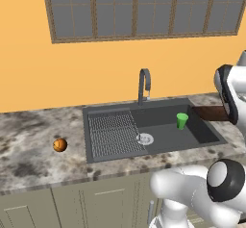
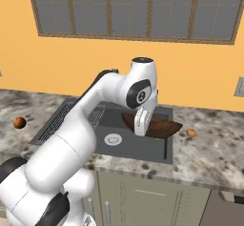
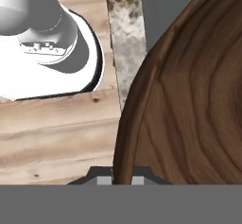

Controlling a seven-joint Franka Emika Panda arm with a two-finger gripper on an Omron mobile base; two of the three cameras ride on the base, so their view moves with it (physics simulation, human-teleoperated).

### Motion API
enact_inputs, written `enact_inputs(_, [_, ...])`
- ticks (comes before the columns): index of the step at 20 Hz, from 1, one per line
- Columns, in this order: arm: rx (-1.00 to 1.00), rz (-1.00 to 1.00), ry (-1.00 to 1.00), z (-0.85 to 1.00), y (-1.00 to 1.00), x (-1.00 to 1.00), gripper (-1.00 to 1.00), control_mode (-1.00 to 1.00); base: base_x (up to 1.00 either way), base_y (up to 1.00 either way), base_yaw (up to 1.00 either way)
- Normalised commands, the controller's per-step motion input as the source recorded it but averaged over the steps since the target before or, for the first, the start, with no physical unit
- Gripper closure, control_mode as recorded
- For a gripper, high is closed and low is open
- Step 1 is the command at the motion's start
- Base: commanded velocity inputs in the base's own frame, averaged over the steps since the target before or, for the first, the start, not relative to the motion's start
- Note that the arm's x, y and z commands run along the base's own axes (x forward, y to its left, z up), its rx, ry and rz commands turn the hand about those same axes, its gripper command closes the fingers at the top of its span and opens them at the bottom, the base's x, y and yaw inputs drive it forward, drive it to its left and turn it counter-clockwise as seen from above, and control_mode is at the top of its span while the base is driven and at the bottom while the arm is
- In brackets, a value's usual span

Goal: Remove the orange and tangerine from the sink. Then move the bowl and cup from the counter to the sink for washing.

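My gripper [image 3: 120,180] is shut on the rim of the reddish-brown bowl [image 3: 189,114], with a dark fingertip on each side of it. The bowl [image 2: 159,125] hangs tilted above the right end of the dark grey sink [image 2: 133,146], held by the gripper [image 2: 140,129]. The green cup [image 1: 182,120] stands upright inside the sink [image 1: 158,135], left of the bowl [image 1: 211,113]. One round orange fruit [image 1: 59,145] lies on the counter left of the sink. A smaller one [image 2: 191,132] lies on the counter to the right. Which is the orange and which the tangerine I cannot tell.
The curved dark faucet [image 1: 144,85] rises behind the basin's middle. A ribbed draining grid [image 1: 113,133] takes the sink's left half, with the round silver drain [image 1: 144,138] beside it. The speckled stone counter [image 1: 29,155] runs along both sides under a yellow wall with a window.
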Motion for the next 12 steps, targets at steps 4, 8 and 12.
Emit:
enact_inputs(4, [0.13,0.13,0.00,0.00,0.23,0.13,1.00,-1.00,0.00,0.00,0.00])
enact_inputs(8, [0.10,0.13,0.02,-0.05,0.19,0.18,1.00,-1.00,0.00,0.00,0.00])
enact_inputs(12, [0.03,0.12,0.00,-0.07,0.20,0.26,1.00,-1.00,0.00,0.00,0.00])
